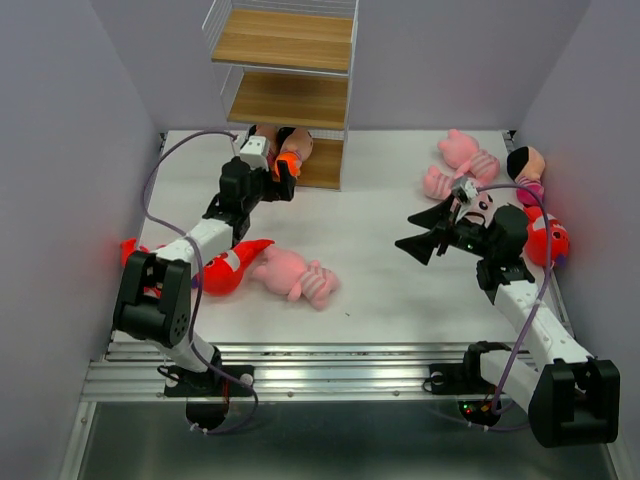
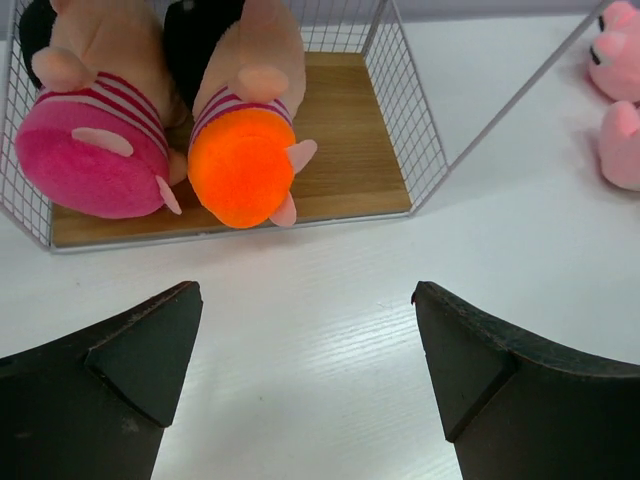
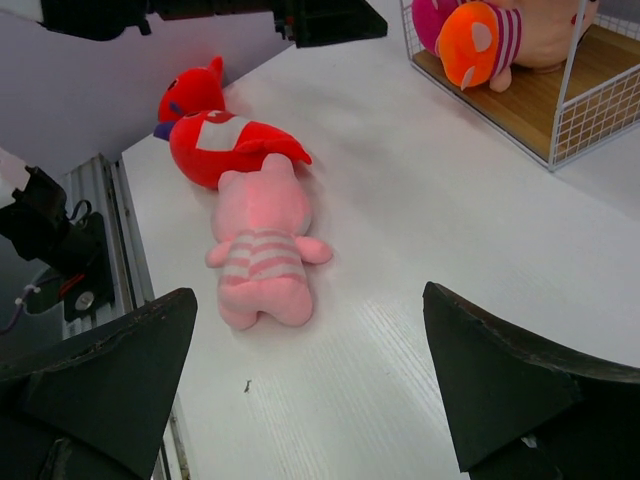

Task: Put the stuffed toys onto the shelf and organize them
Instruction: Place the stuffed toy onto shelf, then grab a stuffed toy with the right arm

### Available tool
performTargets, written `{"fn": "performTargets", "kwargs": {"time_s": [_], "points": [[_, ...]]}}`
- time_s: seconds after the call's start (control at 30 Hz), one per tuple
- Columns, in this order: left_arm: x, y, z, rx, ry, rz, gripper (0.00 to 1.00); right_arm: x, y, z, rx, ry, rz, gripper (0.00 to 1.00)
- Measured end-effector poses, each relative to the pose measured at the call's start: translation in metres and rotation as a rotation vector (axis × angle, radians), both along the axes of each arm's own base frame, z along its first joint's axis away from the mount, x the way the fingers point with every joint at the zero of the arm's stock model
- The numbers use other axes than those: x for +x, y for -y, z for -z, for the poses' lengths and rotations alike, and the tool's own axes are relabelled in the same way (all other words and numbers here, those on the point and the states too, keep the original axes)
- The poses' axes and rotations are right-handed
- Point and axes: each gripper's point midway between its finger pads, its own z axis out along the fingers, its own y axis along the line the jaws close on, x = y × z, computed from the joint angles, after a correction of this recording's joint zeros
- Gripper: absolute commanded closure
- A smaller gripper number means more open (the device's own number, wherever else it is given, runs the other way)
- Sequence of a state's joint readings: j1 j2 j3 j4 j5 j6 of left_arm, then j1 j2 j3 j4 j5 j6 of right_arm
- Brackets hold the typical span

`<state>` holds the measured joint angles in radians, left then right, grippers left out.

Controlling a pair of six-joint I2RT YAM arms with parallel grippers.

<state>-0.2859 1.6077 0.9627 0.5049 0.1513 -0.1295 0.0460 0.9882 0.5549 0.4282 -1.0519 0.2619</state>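
Note:
The shelf (image 1: 285,90) stands at the back, its wooden boards in a white wire frame. On its bottom board (image 2: 350,130) lie two dolls side by side, one with a pink bottom (image 2: 95,150) and one with an orange bottom (image 2: 245,165). My left gripper (image 2: 307,300) hangs open and empty just in front of them (image 1: 280,182). A pink striped animal (image 3: 262,250) lies mid-table (image 1: 295,275) beside a red shark (image 1: 225,268). My right gripper (image 3: 310,300) is open and empty above the table, pointing left (image 1: 418,230).
Another red shark (image 1: 130,250) lies at the left wall. At the right lie two pink animals (image 1: 460,150), a dark-haired doll (image 1: 527,165) and a red shark (image 1: 548,240). Purple walls close both sides. A metal rail (image 1: 330,375) runs along the near edge.

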Motion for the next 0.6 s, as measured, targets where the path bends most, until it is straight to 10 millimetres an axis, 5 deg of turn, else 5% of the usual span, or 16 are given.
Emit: {"fn": "performTargets", "kwargs": {"time_s": [0.4, 0.6], "points": [[-0.083, -0.018, -0.095, -0.058, 0.154, 0.032, 0.01, 0.019, 0.011, 0.007, -0.158, 0.038, 0.042, 0.00], [-0.136, -0.033, -0.113, -0.073, 0.192, 0.035, 0.01, 0.038, 0.027, 0.028, -0.254, -0.017, 0.130, 0.00]]}}
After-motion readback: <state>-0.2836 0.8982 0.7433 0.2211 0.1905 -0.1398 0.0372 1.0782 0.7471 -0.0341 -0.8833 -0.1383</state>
